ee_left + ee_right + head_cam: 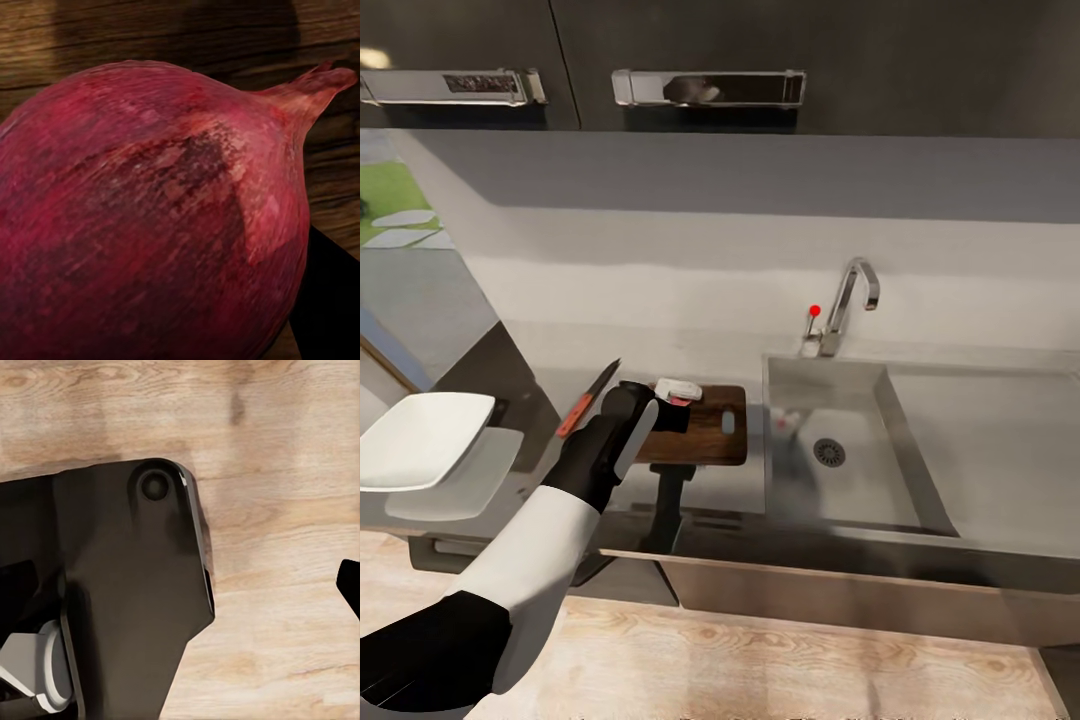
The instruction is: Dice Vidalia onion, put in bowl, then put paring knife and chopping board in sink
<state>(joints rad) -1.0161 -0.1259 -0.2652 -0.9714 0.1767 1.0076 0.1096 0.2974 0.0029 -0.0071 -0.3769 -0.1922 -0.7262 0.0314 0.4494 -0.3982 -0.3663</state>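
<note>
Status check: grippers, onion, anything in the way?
Left gripper over dark brown wooden chopping board, jaw state unclear. Pink-red onion on board. Red-handled paring knife beside it.

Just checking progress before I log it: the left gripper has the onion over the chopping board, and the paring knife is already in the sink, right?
Not quite. The head view shows the paring knife lying on the countertop left of the chopping board, not in the sink. The rest holds: the left gripper is over the board, with the onion close up against wood grain in the left wrist view.
</note>
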